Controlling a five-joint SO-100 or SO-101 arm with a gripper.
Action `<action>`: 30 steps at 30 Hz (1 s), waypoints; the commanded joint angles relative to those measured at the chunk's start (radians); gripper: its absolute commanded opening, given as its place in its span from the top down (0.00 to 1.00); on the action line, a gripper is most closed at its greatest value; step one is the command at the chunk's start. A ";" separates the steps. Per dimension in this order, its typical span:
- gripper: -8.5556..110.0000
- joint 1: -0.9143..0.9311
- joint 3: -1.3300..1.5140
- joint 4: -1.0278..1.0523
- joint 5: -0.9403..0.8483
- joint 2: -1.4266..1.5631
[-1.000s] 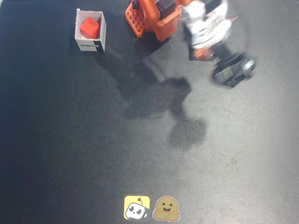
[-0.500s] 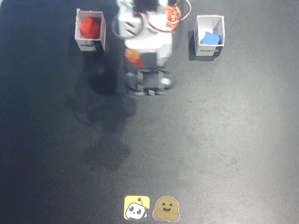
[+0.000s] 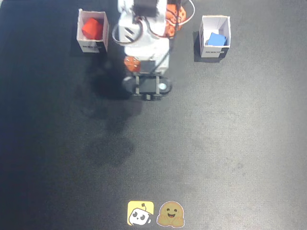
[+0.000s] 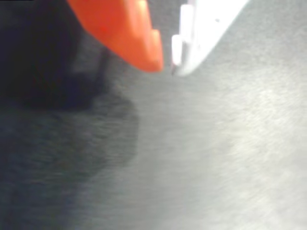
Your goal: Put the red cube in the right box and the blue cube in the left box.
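standing at the far middle of the black table point(image 3: 230, 158), the arm point(image 3: 144, 36) is folded over its own base, and the gripper point(image 4: 167, 67) points down at bare table. in the wrist view its orange finger point(image 4: 129, 33) and its white finger point(image 4: 201, 33) almost meet at the tips, with only a thin slit between them and nothing held, so the gripper is practically clenched and empty.

in the fixed view the red cube point(image 3: 91, 28) lies inside the white box on the left point(image 3: 92, 45), tilted a little against the walls. the blue cube point(image 3: 217, 39) lies inside the white box on the right point(image 3: 214, 50). both boxes stand at the far edge of the table, one on each side of the arm, well apart from each other and each near the arm but not touching it. nothing stands between the arm and either box.

the whole near half of the table is open; only the soft shadow of the arm point(image 3: 110, 143) falls there. at the near edge, in the middle, two small stickers lie flat just beside each other: a yellow one point(image 3: 140, 213) and a brown smiling one point(image 3: 171, 214).

counted: one red cube, one blue cube, two white boxes, two stickers, one arm.
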 commanded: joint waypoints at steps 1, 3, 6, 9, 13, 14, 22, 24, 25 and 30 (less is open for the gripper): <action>0.93 -0.031 0.049 -0.029 0.003 0.094; 0.93 -0.041 0.114 -0.023 0.011 0.192; 0.93 -0.041 0.210 0.003 -0.014 0.382; 0.93 -0.046 0.252 0.032 -0.032 0.500; 0.93 -0.051 0.318 0.017 -0.041 0.558; 0.93 -0.052 0.327 0.005 -0.043 0.558; 0.93 -0.055 0.357 0.005 -0.046 0.558; 0.93 -0.057 0.357 0.021 -0.029 0.558; 0.93 -0.058 0.359 0.035 -0.008 0.558; 0.93 -0.058 0.359 0.035 -0.023 0.558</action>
